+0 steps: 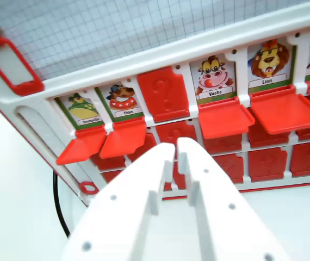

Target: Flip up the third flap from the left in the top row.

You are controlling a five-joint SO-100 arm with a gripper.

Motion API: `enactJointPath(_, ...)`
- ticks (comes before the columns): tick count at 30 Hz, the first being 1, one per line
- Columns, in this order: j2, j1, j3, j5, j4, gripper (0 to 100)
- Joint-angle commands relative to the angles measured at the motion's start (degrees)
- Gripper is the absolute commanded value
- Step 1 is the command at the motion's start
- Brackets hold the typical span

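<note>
Fingers [177, 149] nearly closed, empty, below the third flap [163, 93].
Slipping a tip under its lower edge looked the best approach.

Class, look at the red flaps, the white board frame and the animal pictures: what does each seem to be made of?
Red flaps: likely moulded plastic, smooth with a slight sheen and an embossed question mark.
White board frame: probably glossy plastic with rounded edges.
Animal pictures: apparently printed paper or card, flat with captions.
</note>
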Motion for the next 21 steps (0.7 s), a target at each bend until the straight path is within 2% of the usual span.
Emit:
enactJointPath(1, 14.33, -1.49, -9.58, -4.57, 8.61, 0)
enactJointPath(6, 21.62, -1.23, -9.58, -10.72, 18.72, 0)
enactJointPath(10, 26.37, 0.26, -9.40, -16.17, 27.16, 0)
enactJointPath(15, 33.22, 2.72, -7.47, -20.74, 31.55, 0)
enactJointPath(21, 38.94, 6.33, -7.12, -24.17, 33.40, 0)
